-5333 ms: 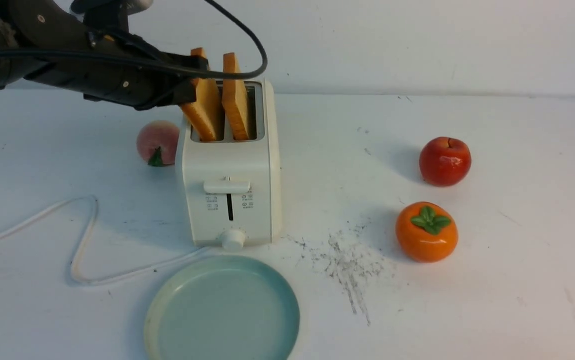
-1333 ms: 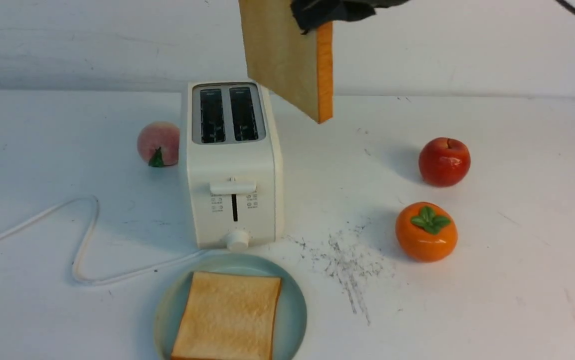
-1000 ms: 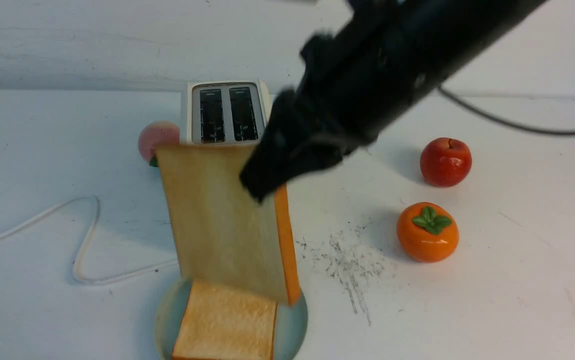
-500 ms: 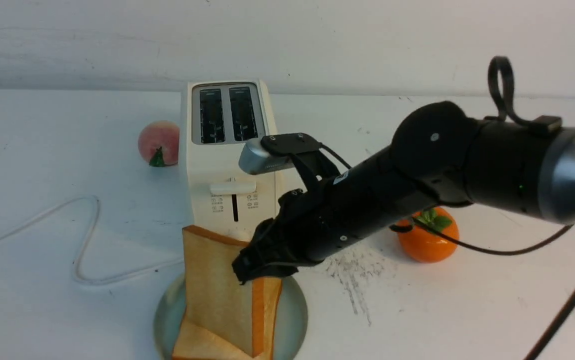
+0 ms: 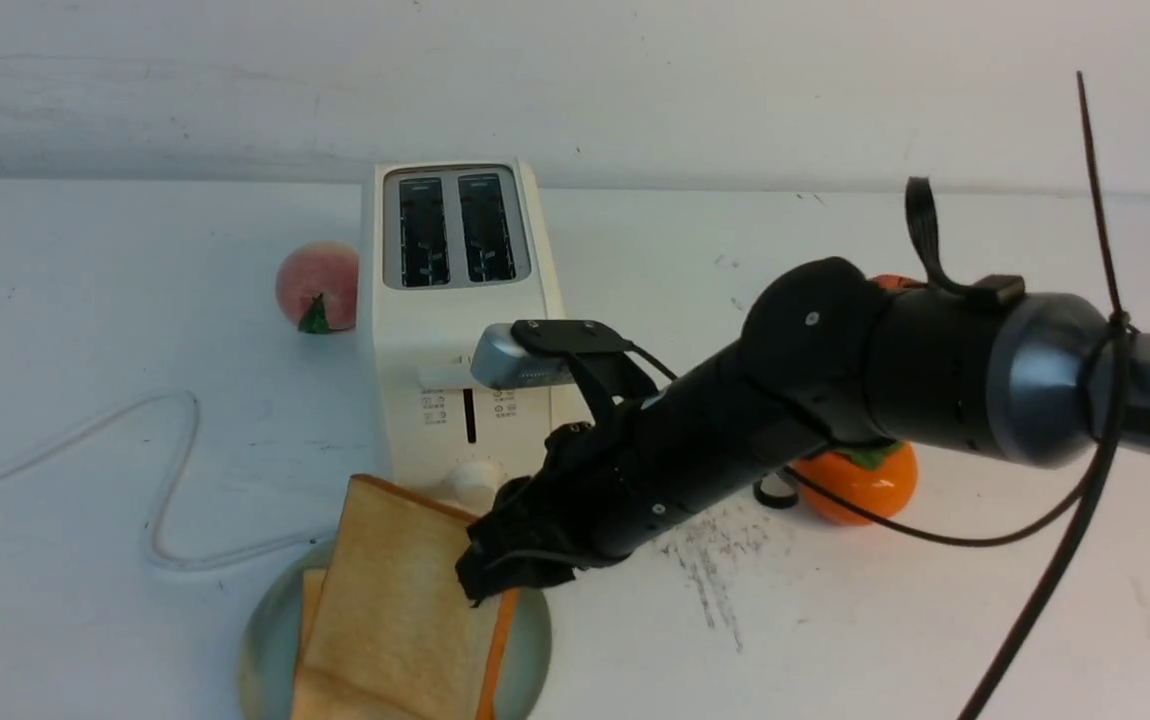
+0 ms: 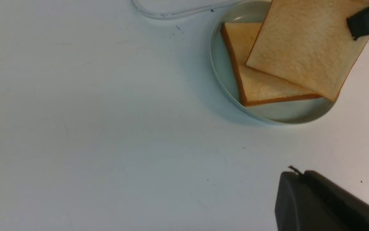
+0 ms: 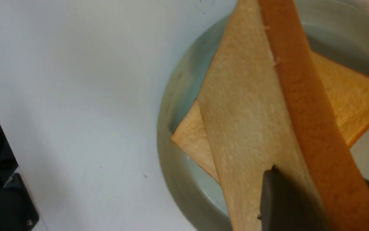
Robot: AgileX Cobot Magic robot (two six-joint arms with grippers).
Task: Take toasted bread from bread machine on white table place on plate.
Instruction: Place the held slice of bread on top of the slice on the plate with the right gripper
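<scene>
The bread machine (image 5: 455,330) stands on the white table (image 5: 85,300) with both slots empty. The plate (image 5: 260,640) lies in front of it. One slice of toasted bread (image 6: 261,89) lies flat in the plate (image 6: 223,80). My right gripper (image 5: 485,578) is shut on the second slice (image 5: 395,600), held tilted with its low edge resting on the first slice. In the right wrist view, its fingers (image 7: 277,199) clamp the slice (image 7: 252,128) across its thickness. My left gripper (image 6: 296,173) hovers shut and empty above bare table beside the plate.
A peach (image 5: 317,285) sits left of the toaster. A persimmon (image 5: 860,490) sits on the right, partly behind my right arm, which hides the apple. The toaster's white cord (image 5: 165,480) loops over the left table. Dark scratches (image 5: 705,540) mark the table right of the plate.
My right arm came down from above the toaster with the second slice. The slice has tipped left onto the first one, and the plate has slid a little left.
</scene>
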